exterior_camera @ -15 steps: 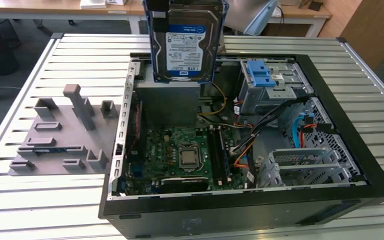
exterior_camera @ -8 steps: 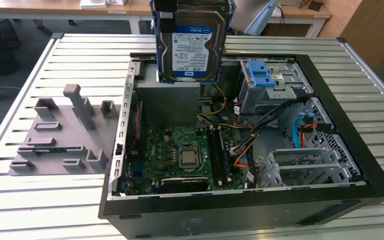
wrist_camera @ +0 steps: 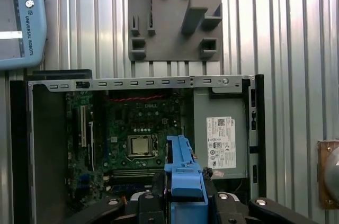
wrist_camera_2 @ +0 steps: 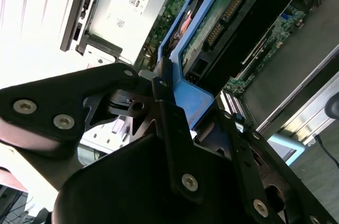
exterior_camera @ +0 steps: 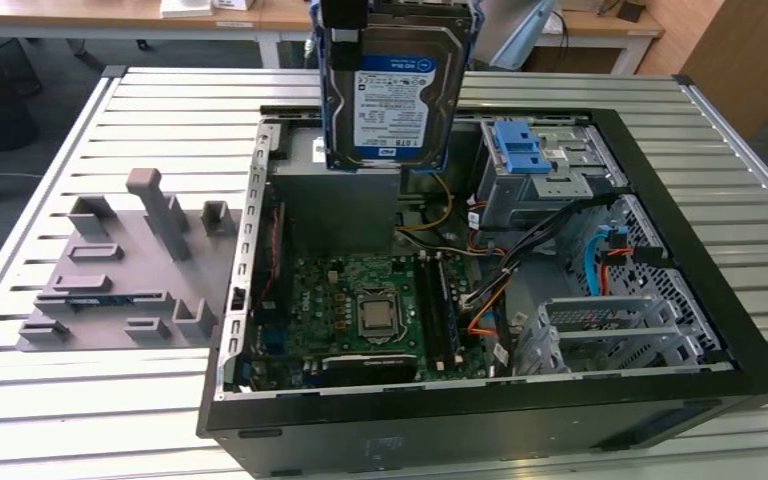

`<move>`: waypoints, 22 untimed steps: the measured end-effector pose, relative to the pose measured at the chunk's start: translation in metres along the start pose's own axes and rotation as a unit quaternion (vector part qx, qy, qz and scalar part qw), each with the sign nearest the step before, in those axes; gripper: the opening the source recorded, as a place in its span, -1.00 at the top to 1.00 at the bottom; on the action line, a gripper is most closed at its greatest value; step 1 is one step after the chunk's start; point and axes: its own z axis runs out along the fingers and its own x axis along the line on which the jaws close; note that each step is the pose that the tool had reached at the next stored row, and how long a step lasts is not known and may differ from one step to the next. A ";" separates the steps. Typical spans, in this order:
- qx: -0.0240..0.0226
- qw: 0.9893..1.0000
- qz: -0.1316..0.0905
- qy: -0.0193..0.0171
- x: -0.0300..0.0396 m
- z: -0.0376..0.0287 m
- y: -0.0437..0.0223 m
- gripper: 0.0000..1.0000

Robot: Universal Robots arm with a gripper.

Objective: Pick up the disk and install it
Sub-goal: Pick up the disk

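The disk (exterior_camera: 394, 92), a silver drive with a white-and-blue label and a blue frame, hangs upright above the back of the open computer case (exterior_camera: 704, 300). My gripper (exterior_camera: 387, 12) holds it by its upper end. In the second wrist view, black fingers (wrist_camera_2: 161, 89) are clamped on the disk's blue frame (wrist_camera_2: 197, 97), with the drive's underside (wrist_camera_2: 238, 7) stretching away over the case. In the first wrist view, the blue frame (wrist_camera: 185, 173) pokes out between the gripper's (wrist_camera: 185, 197) fingers, above the motherboard (wrist_camera: 135, 128).
Inside the case are the motherboard (exterior_camera: 364, 300), a grey power-supply box (exterior_camera: 337, 205), a drive bay with a bare blue bracket (exterior_camera: 524, 150) and loose cables (exterior_camera: 584, 250). A grey fixture plate (exterior_camera: 124, 275) lies on the slatted table at the exterior view's left. A teach pendant (wrist_camera: 21, 20) lies nearby.
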 end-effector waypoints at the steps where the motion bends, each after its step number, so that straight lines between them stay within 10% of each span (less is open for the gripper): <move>1: 0.000 1.000 0.000 0.000 0.0006 0.0000 -0.0013 0.26; 22: -0.001 1.000 0.002 0.000 0.0122 -0.0008 -0.0249 0.26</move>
